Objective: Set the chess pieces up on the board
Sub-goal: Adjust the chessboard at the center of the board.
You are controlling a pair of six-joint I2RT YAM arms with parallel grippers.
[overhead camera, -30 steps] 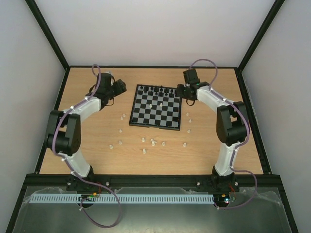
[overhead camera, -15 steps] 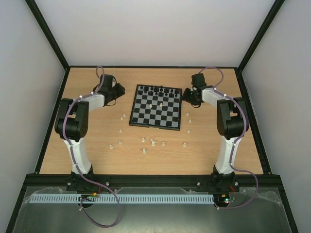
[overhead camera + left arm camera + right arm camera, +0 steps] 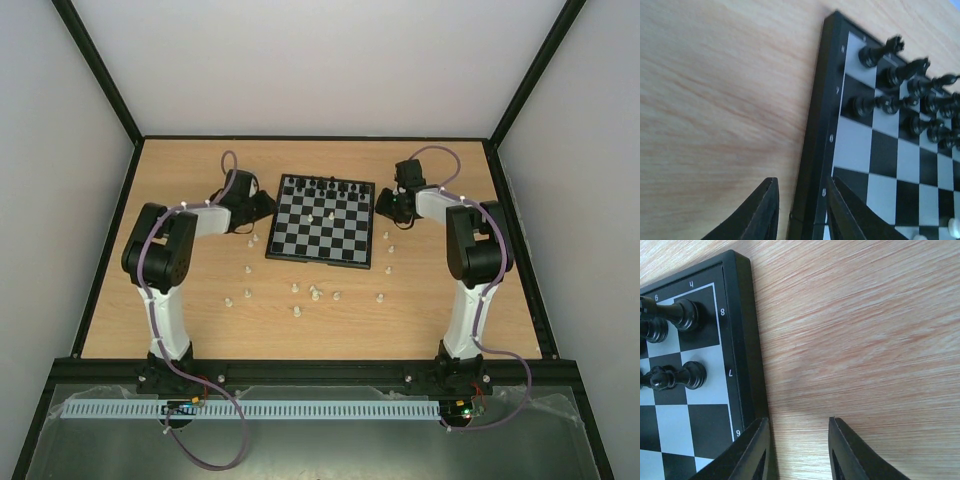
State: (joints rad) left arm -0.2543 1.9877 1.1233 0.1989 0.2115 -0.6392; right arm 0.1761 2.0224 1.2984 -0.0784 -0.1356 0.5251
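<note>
Chess pieces (image 3: 315, 293) are lying loose on table (image 3: 200, 320) by board's (image 3: 300, 240) near edge & sides, some close to both grippers. L gripper (image 3: 801, 215) is straddling board's left rim, jaws narrow, grip unclear. R gripper (image 3: 799, 450) is hanging part-open beside right rim, holding nothing.

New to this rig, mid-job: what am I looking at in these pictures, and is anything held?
Two robot arms stand at the table's near edge. The wide picture looks down from above and behind them; the other two come from a camera on each wrist, that arm's own dark fingers at the bottom. The board lies mid-table, black pieces on its far rows; most white chess pieces are scattered on the wood around it. The left hand straddles the board's left rim; whether it pinches it I cannot tell. The right hand is open beside the right rim, holding nothing.
</note>
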